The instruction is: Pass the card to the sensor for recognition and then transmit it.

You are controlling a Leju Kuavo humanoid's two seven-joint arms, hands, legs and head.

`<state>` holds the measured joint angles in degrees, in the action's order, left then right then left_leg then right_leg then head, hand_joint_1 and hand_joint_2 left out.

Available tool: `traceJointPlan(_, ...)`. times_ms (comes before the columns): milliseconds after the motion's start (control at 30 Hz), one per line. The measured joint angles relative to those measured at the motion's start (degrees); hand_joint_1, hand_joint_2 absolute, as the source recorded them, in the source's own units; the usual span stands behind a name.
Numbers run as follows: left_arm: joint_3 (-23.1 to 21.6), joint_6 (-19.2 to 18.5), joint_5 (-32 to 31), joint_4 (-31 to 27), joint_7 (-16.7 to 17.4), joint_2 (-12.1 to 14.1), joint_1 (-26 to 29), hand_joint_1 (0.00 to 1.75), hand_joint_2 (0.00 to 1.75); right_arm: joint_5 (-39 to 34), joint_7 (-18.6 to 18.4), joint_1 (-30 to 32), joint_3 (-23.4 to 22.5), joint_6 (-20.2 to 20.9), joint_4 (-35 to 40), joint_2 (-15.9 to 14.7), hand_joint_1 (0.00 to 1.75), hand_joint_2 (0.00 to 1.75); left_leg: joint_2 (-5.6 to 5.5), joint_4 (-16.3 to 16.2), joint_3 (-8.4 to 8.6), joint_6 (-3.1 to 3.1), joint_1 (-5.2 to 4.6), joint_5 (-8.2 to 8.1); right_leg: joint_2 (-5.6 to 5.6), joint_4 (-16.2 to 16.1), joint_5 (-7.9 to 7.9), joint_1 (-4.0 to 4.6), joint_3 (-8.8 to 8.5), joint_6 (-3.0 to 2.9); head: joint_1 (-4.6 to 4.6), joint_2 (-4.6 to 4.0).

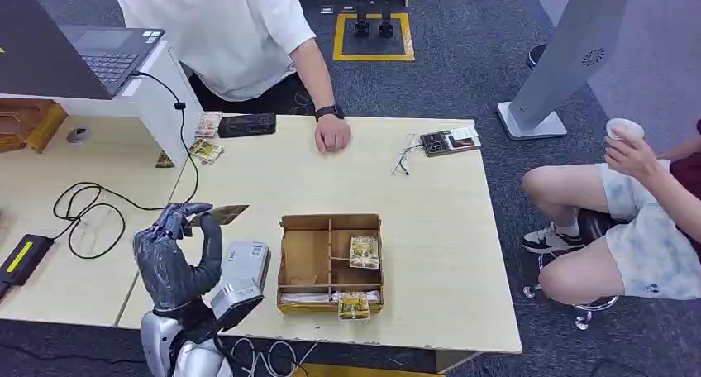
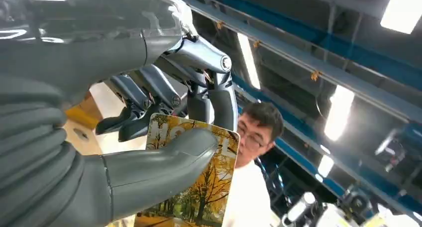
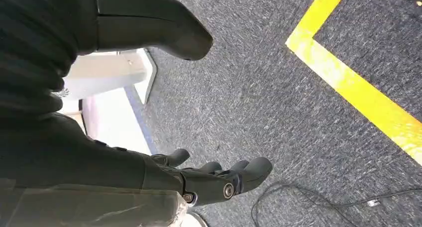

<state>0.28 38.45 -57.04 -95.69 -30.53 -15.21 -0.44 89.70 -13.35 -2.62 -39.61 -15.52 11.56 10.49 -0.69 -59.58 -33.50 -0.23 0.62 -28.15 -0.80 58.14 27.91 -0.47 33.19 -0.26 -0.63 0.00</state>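
One card (image 1: pixel 221 215) pinched in left hand (image 1: pixel 169 253) above table (image 1: pixel 430 228) w/ box (image 1: pixel 331 263); right hand (image 3: pixel 209 179) loose, fingers apart, over carpet (image 3: pixel 278 97).

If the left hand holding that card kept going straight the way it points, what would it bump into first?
Probably nothing soon: the left hand points its card well upward, toward the ceiling, though depth is unclear.

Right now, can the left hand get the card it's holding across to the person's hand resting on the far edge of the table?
Probably yes. The left hand holds the card raised above the table, and the bare tabletop lies between it and the person's hand. The wooden tray sits off to the side.
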Motion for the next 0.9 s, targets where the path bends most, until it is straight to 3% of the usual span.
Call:
traceJointPlan(233, 1.27, 0.00, -3.70, 4.29, 4.70, -0.53, -7.63, 1.75, 1.75, 0.00, -0.11, -0.07, 1.51, 0.53, -0.02, 0.00, 0.00, 1.75, -0.01, -0.01, 0.02, 0.00, 0.01, 0.01, -0.01, 0.02, -0.01, 0.00, -0.01, -0.01, 0.00, 0.00)
traceJointPlan(533, 5.20, -0.02, -10.00, 14.41, 9.55, -2.25, -17.45, 1.75, 1.75, 0.00, -0.52, -0.20, 3.87, 0.96, -0.04, 0.00, 0.00, 1.75, -0.02, -0.01, -0.01, 0.00, 0.00, 0.01, 0.01, 0.02, -0.01, 0.00, 0.00, -0.01, -0.02, 0.00)
traceJointPlan(900, 6.67, -0.02, -16.00, 27.42, 22.74, -1.84, -25.15, 1.75, 1.75, 0.00, -0.79, -0.30, 5.25, 1.42, -0.07, 0.00, 0.00, 1.75, -0.02, -0.02, -0.01, 0.00, 0.00, 0.01, 0.00, 0.02, -0.01, 0.00, 0.00, -0.01, 0.00, 0.00)
